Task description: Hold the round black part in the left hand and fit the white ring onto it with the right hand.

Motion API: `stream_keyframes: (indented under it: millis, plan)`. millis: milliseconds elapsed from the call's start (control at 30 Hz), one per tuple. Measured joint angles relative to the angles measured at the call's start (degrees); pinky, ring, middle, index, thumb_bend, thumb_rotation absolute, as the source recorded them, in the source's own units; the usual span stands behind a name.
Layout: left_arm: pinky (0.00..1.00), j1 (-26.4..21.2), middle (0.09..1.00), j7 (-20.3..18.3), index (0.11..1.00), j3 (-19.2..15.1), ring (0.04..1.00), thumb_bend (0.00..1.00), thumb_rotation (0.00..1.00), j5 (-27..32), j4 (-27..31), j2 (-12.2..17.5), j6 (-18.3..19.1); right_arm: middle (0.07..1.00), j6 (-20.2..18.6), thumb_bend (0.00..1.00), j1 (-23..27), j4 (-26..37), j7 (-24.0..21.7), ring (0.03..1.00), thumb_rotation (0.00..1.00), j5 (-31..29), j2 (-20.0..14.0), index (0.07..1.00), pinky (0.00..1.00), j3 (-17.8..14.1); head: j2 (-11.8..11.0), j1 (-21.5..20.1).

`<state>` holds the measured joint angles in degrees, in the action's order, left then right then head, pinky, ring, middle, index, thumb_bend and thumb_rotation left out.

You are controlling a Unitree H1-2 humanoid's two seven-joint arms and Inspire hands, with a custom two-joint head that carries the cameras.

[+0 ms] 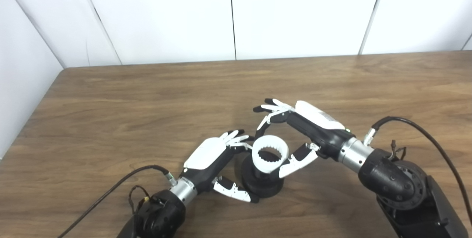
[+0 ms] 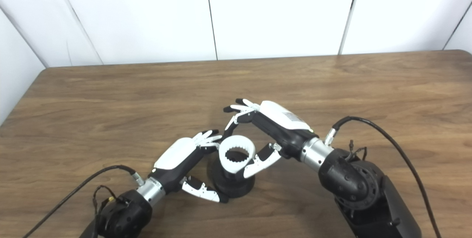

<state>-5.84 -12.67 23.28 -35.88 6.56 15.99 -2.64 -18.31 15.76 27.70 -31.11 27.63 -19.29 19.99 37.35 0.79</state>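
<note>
The left robot hand [image 1: 214, 155] is open beside the round black part [image 1: 262, 184], which sits on the brown counter [image 1: 110, 120]. The white ring [image 1: 270, 154] is held over the black part. The right robot hand [image 1: 300, 131] pinches the ring between finger and thumb.

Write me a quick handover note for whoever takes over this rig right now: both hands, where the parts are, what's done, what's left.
Left robot hand: open beside the round black part on the table.
Right robot hand: thumb and fingers pinching the white ring.
The ring is held over the black part; whether it is fully seated cannot be told.
Done: ring grasped, ring brought over the part.
Left: press the ring home, check the fit, release.
</note>
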Motion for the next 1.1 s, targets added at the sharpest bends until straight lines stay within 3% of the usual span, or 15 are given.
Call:
stream_keyframes:
  millis: [1100]
  plan:
    - [1.0, -0.02, 0.919, -0.04, 0.665, 0.3, 1.0, 0.86, 0.34, -0.58, 0.2, -0.55, 1.07, 0.905, 0.3, 0.53, 0.12, -6.52, -0.09, 1.0, 0.15, 0.48, 0.75, 0.488, 1.0, 2.54, -0.35, 0.79]
